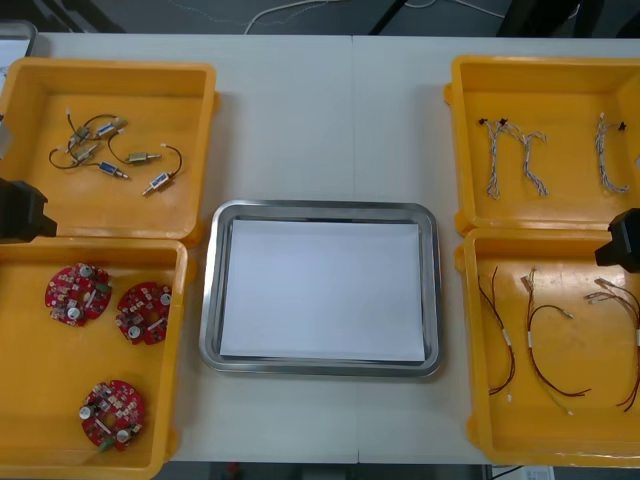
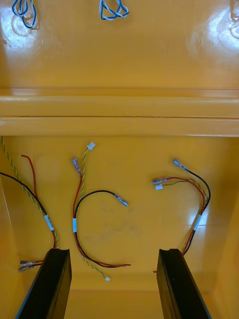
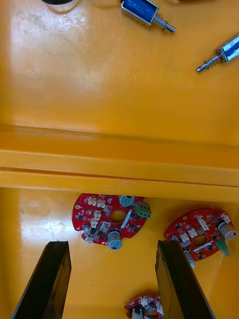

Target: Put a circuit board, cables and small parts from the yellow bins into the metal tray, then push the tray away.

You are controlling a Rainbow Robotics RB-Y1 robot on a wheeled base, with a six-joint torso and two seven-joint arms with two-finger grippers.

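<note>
The metal tray (image 1: 320, 209), white inside, lies bare at the table's middle. Three round red circuit boards (image 1: 78, 294) rest in the near left yellow bin (image 1: 30, 400). My left gripper (image 3: 112, 246) hangs open over that bin, with one circuit board (image 3: 110, 220) just ahead of its fingers (image 3: 50, 279). My right gripper (image 2: 115, 251) is open above the near right bin (image 1: 565, 430), over red, yellow and black cables (image 2: 94, 219). Small metal parts (image 1: 110, 150) lie in the far left bin. Twisted blue and white cables (image 1: 520, 155) lie in the far right bin.
The left arm's black wrist (image 1: 22, 210) sits at the table's left edge and the right arm's (image 1: 625, 240) at the right edge. A raised double rim (image 3: 119, 169) separates the two left bins, and another (image 2: 119, 114) separates the right pair.
</note>
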